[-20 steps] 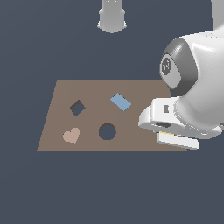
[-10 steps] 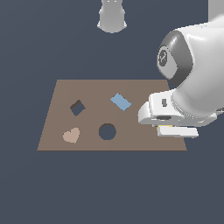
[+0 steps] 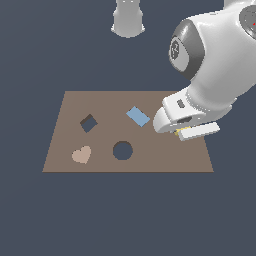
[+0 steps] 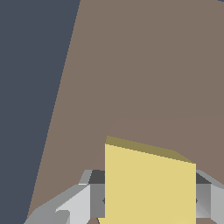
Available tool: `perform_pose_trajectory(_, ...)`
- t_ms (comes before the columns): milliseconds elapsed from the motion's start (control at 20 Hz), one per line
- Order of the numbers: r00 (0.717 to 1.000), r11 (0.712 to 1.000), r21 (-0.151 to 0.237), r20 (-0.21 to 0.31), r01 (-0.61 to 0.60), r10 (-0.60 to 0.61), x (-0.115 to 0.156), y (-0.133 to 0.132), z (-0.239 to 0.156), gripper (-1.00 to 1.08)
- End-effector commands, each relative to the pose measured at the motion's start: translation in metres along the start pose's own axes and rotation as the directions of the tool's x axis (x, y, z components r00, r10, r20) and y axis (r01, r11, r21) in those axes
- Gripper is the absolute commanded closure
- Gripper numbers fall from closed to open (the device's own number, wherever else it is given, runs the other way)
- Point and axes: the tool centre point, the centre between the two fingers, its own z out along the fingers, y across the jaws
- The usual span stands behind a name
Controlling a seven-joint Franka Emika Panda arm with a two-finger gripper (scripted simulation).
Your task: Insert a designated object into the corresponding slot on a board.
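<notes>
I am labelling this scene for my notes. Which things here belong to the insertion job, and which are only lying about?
Belonging to the job:
- yellow block, held between the fingers of the gripper
- diamond slot
- board

Only lying about:
- blue rectangle
- round hole
- tan heart
</notes>
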Motion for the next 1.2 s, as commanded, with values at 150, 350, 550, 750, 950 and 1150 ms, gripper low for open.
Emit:
perform_pose_trajectory(150,0.978,0.978,0.000,-0.001,0.210,-0.210,-0.036,0.008,-0.001,1.08)
perform_pose_trajectory(350,0.934,0.934,-0.001,-0.001,0.356,-0.356,-0.061,0.018,-0.002,1.08)
perform_pose_trajectory(550,0.873,0.873,-0.001,-0.001,0.488,-0.488,-0.082,0.032,-0.002,1.08)
perform_pose_trajectory(750,0.797,0.797,-0.001,-0.001,0.604,-0.604,-0.101,0.047,-0.003,1.08)
perform_pose_trajectory(950,0.710,0.710,-0.001,0.000,0.704,-0.704,-0.116,0.064,-0.003,1.08)
perform_pose_trajectory(1150,0.615,0.615,-0.001,0.000,0.789,-0.789,-0.129,0.083,-0.004,1.08)
